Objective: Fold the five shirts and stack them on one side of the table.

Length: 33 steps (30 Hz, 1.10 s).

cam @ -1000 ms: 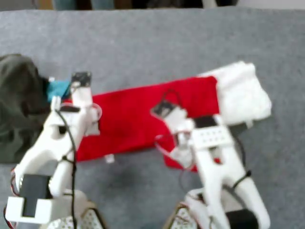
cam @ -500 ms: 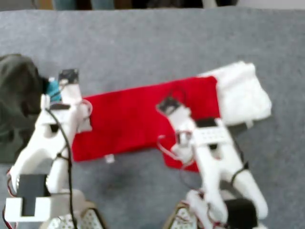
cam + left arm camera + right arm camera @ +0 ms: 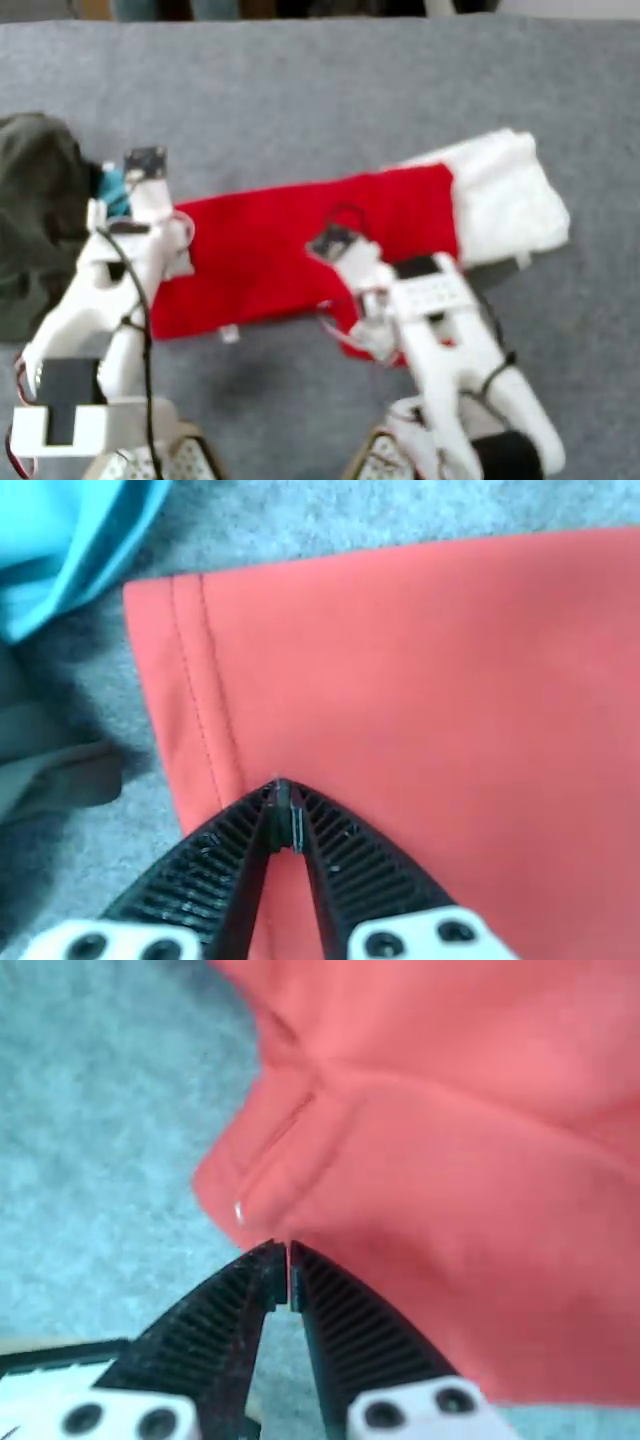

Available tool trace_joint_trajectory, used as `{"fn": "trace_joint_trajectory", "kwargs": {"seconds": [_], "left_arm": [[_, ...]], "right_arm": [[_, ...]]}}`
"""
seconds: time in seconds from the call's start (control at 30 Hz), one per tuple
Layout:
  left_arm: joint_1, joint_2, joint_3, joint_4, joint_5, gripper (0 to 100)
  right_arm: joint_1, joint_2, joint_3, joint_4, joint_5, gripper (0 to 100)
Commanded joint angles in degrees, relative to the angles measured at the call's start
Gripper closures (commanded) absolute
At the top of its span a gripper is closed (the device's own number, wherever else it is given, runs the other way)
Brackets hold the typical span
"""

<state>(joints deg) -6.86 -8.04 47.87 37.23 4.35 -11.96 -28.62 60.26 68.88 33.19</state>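
At table centre, I have both arms closing in on the red shirt (image 3: 270, 255).
Over the last second my left gripper (image 3: 283, 810) has slid toward nine o'clock and now sits just inside the shirt's nine o'clock hem, jaws shut tip to tip. My right gripper (image 3: 280, 1265) has drifted toward seven o'clock to a loose fold at the six o'clock edge, jaws also closed. Whether either pinches cloth, I cannot tell. The shirt has hardly moved, a long strip between the dark green shirt (image 3: 35, 220) and the white shirt (image 3: 505, 200). I judge its crosswise fold not yet begun.
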Motion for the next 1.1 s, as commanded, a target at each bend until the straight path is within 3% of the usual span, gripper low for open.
{"fn": "trace_joint_trajectory", "kwargs": {"seconds": [0.0,0.17,0.33,0.6,1.07], "left_arm": [[-0.6,-0.3,0.1,-0.8,0.4,97],[-0.6,-0.3,0.1,-0.8,0.4,97],[-0.6,-0.3,0.2,-0.8,0.4,97],[-0.6,-0.3,0.2,-0.8,0.4,97],[-0.6,-0.3,0.3,-0.8,0.4,97]], "right_arm": [[2.0,-7.0,-5.4,4.6,-0.3,98.0],[-1.1,-9.7,-5.8,4.0,-0.6,97.2],[-3.9,-9.7,-0.8,-2.5,-5.6,86.1],[-7.0,-9.7,4.4,-8.4,-12.0,85.8],[-7.0,-9.7,8.6,-13.1,-16.4,85.8]]}}
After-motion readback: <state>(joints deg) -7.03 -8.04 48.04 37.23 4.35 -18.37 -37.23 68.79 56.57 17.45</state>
